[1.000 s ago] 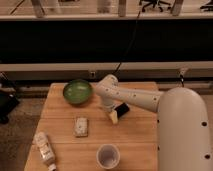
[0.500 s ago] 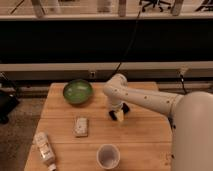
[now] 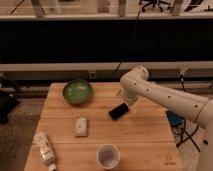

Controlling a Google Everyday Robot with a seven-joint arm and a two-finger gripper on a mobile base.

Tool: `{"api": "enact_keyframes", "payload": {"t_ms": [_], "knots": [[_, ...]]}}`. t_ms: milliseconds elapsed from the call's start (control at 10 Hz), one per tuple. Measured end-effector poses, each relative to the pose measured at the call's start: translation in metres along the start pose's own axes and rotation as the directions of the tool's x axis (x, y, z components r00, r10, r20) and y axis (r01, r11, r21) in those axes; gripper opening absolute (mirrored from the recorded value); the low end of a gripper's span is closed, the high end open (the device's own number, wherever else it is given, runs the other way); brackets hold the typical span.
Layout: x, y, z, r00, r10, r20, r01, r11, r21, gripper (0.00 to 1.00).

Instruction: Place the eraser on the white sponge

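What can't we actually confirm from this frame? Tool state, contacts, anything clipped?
- tool, camera view: sits above the eraser, hidden behind the arm's wrist; contact with the eraser can't be told.
- eraser: lies flat on the table, not lifted.
- white sponge: top surface detail too small.
- white bottle: label unreadable, lower end near the bottom edge.
- cup: base just above the bottom edge, not cut.

The room light is dim and warm, and it seems to fall from above, so the wooden table (image 3: 145,140) looks orange while the wall behind stays almost black. The gripper (image 3: 125,104), low over the table beside the eraser (image 3: 118,111), is soft and blurred. Shadows under the green bowl (image 3: 77,92) and the cup (image 3: 108,156) are faint.
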Motion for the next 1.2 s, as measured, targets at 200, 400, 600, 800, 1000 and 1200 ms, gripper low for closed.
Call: {"api": "enact_keyframes", "payload": {"t_ms": [200, 400, 600, 800, 1000, 1200], "knots": [[-0.006, -0.005, 0.016, 1.000, -0.011, 0.022, 0.011, 1.000, 0.003, 0.80], [-0.011, -0.008, 0.039, 0.999, -0.025, 0.037, 0.025, 1.000, -0.007, 0.80], [-0.011, -0.009, 0.049, 0.999, -0.027, 0.043, 0.027, 0.999, -0.017, 0.80], [-0.011, -0.009, 0.055, 0.998, -0.030, 0.048, 0.031, 0.999, -0.029, 0.80], [-0.010, -0.008, 0.059, 0.998, -0.029, 0.050, 0.031, 0.999, -0.041, 0.80], [-0.011, -0.007, 0.065, 0.998, -0.034, 0.045, 0.037, 0.997, -0.068, 0.80]]}}
